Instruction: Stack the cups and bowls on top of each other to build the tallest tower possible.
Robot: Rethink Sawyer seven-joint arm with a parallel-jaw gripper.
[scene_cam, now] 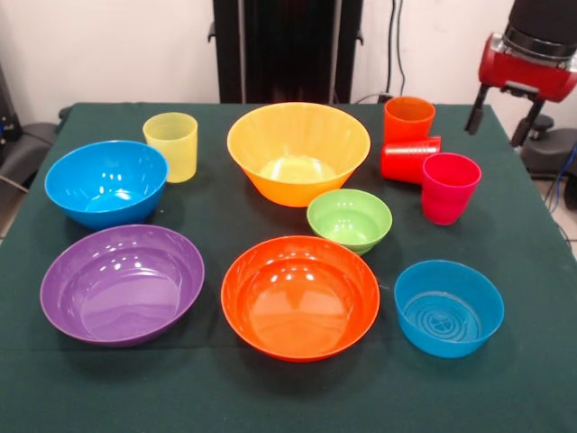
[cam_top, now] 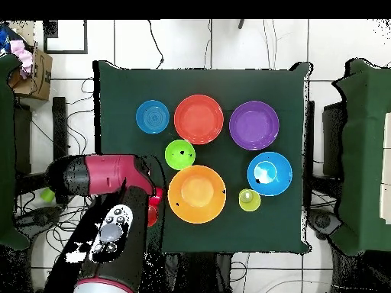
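The green counter (scene_cam: pixel 541 271) carries all ten pieces. Largest, the yellow-orange bowl (scene_cam: pixel 297 149) sits well apart from the end effector (scene_cam: pixel 503 115), which hangs wide, empty. Nearest below it cluster the orange cup (scene_cam: pixel 408 118), tipped red cup (scene_cam: pixel 407 159), pink cup (scene_cam: pixel 448 187).

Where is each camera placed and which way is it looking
Front view: sits across the table, looking down at a slant at the bowls and cups; the red hand hangs at upper right.
Overhead view: sits above, looking straight down; the arm enters from the bottom left.
Shared: both show the large yellow-orange bowl and green bowl, turned half round between views.
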